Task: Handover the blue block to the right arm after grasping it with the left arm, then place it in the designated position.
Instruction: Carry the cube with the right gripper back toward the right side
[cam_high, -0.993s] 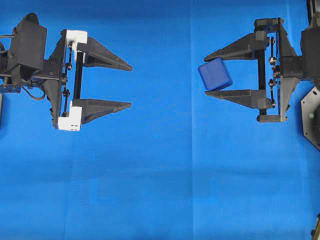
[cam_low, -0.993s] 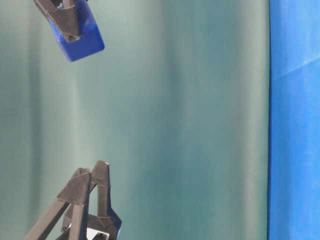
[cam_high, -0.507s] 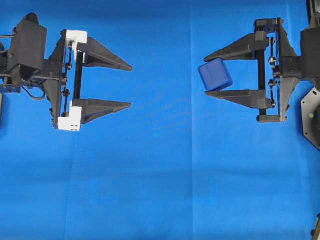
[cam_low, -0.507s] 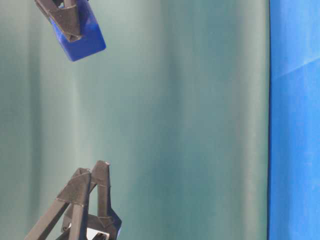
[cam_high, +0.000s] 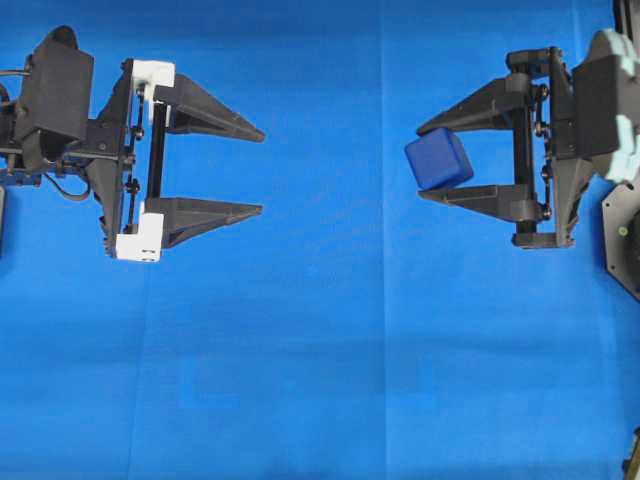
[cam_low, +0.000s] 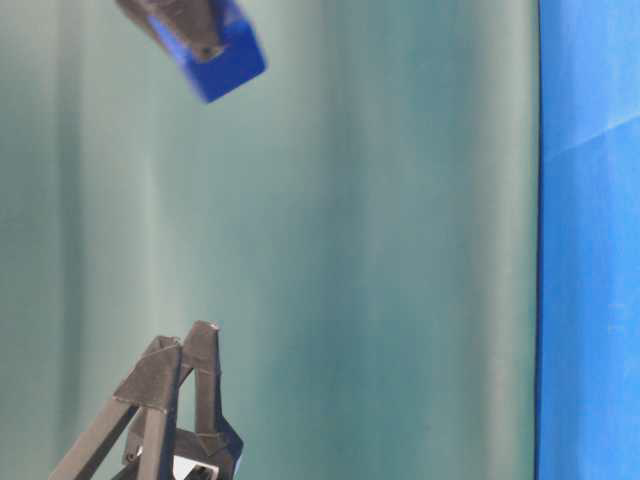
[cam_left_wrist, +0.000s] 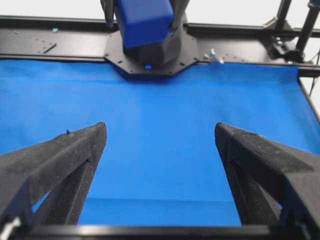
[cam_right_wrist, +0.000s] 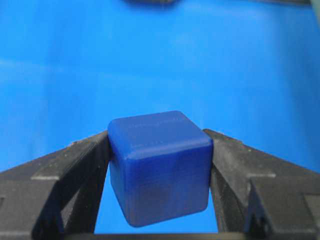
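The blue block sits pinched between the tips of the right gripper, held clear above the blue cloth. In the right wrist view one finger presses each of its opposite side faces, and it sits slightly skewed between them, one corner turned outward past the fingertips. The left gripper, the one with white brackets, hangs well apart from it with its jaws spread wide and nothing between them.

The block looks like a small, hard plastic cube with rounded edges and a smooth, faintly glossy skin. I'd judge it light and stiff, not something that crushes, but slick enough to twist or slide out of a tip grip. Flat opposing faces are the place to hold it, squarely and deeper between the fingers than now. The handover looks done; setting it down remains.
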